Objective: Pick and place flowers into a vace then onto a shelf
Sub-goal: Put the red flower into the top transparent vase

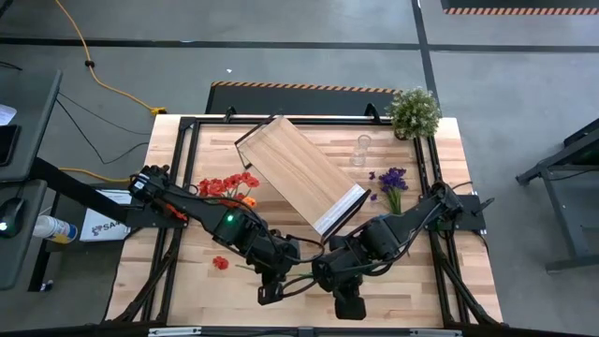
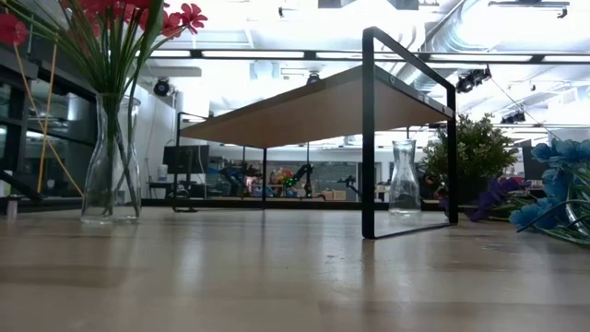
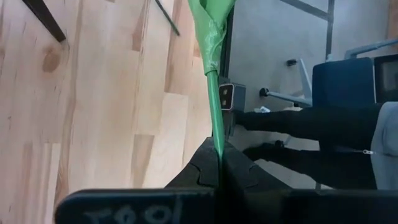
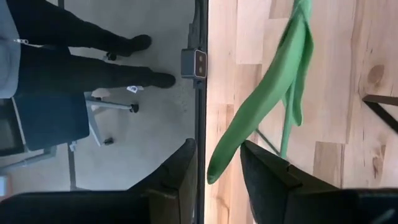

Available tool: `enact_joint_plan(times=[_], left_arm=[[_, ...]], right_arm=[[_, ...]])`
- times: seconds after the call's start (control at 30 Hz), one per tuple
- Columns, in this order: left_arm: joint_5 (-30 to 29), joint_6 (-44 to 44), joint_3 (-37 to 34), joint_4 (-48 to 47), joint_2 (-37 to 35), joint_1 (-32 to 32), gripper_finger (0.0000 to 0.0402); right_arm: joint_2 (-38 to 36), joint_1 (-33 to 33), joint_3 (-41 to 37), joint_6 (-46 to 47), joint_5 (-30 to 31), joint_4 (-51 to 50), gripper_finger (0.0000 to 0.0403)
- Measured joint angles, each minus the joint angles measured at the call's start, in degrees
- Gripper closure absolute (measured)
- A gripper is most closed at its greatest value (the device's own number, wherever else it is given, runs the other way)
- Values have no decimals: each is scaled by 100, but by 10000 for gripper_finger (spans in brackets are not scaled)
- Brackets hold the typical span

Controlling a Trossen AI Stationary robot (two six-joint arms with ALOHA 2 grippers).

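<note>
My left gripper (image 1: 270, 292) is shut on a thin green flower stem (image 3: 214, 106) above the table's near edge. The stem's long green leaf (image 4: 261, 118) reaches over to my right gripper (image 4: 217, 177), which is open, and the leaf's tip lies in the gap between its fingers. A red bloom (image 1: 220, 263) shows to the left of my left arm, and a thin stem runs from it toward that gripper. A glass vase (image 2: 111, 157) at the left holds red and orange flowers (image 1: 227, 187). The shelf (image 1: 299, 173) stands on its black frame legs mid-table. My left gripper pinches the green stem (image 3: 217, 163) between its two shut fingers, which lie across it. The fingers slant down toward the table's near edge. The stem runs on past the fingers, clear of the table, to the leaf. My right gripper: whether a finger (image 4: 267, 174) touches the leaf tip I cannot tell.
An empty glass vase (image 1: 360, 150) stands right of the shelf. Purple and blue flowers (image 1: 393, 183) lie at the right. A bushy potted plant (image 1: 414, 112) is at the far right corner. A person's legs (image 4: 74, 68) are on the floor beyond the near edge.
</note>
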Motion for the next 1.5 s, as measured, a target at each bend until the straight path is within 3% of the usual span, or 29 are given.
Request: enact_joint_plan(times=[0.47, 1.07, 1.5], left_arm=[[-413, -185, 280, -424, -2, -358, 373], [-2398, -148, 1953, -1423, -2, -485, 373], [-3516, -2, 2501, -1798, -6, -146, 373]], right_arm=[[-669, 300, -4, 292, 1498, -8, 289], [-1660, 1023, -4, 393, 4500, -11, 289], [-2166, 1089, -2, -639, 6432, 21, 289]])
